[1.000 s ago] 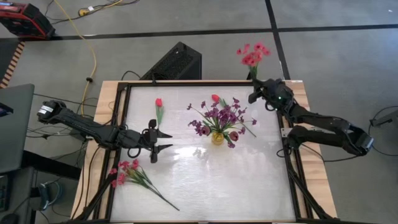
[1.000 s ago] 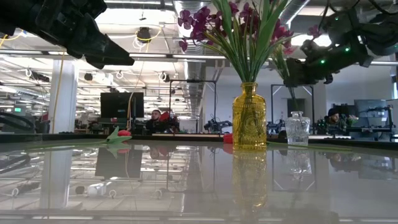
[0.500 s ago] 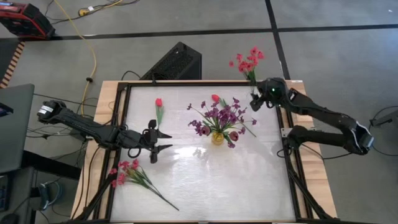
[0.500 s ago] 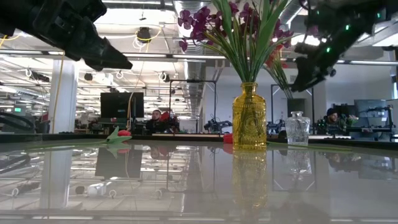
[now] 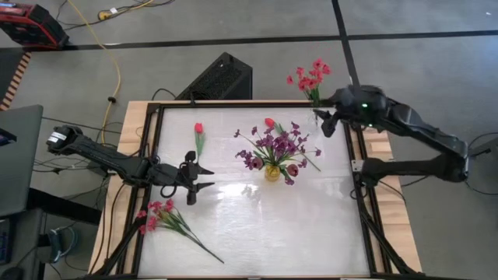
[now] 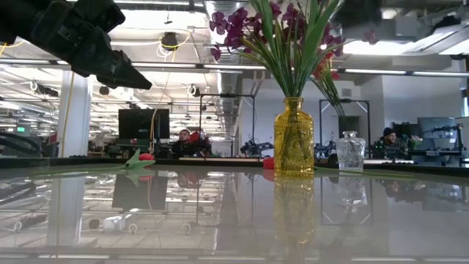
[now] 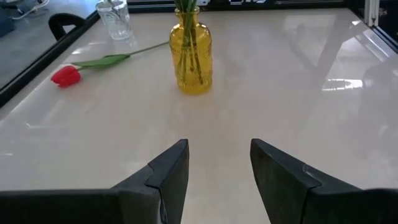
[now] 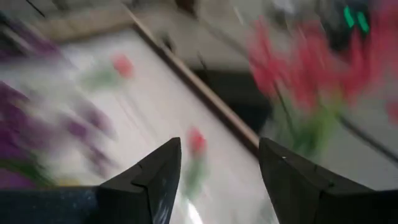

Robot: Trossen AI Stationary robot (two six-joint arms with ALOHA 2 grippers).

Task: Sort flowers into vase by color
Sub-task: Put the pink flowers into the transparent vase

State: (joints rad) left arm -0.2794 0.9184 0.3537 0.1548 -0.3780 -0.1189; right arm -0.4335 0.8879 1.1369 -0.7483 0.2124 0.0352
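Observation:
A yellow vase [image 5: 271, 172] with purple flowers [image 5: 276, 146] stands mid-table. At the far right corner a red-pink sprig [image 5: 310, 78] stands in a clear glass vase [image 6: 350, 152]. My right gripper [image 5: 327, 120] hovers open beside that sprig, raised high, touching nothing. One red tulip [image 5: 198, 136] lies left of the yellow vase, another [image 5: 269, 123] lies behind it. A red-pink sprig [image 5: 167, 218] lies near the left front. My left gripper [image 5: 198, 177] hangs open above the table, pointing at the yellow vase [image 7: 191, 59].
A black frame [image 5: 148, 148] borders the white tabletop. Bare tabletop lies in front of the yellow vase, toward the near edge and the right. A dark box [image 5: 222, 78] sits on the floor behind the table.
My right gripper has let go of the red-pink sprig and risen steeply, passing out of the top of the low view and drawing a little toward the table's right edge. The sprig stays standing in the clear vase. My left gripper has kept still.

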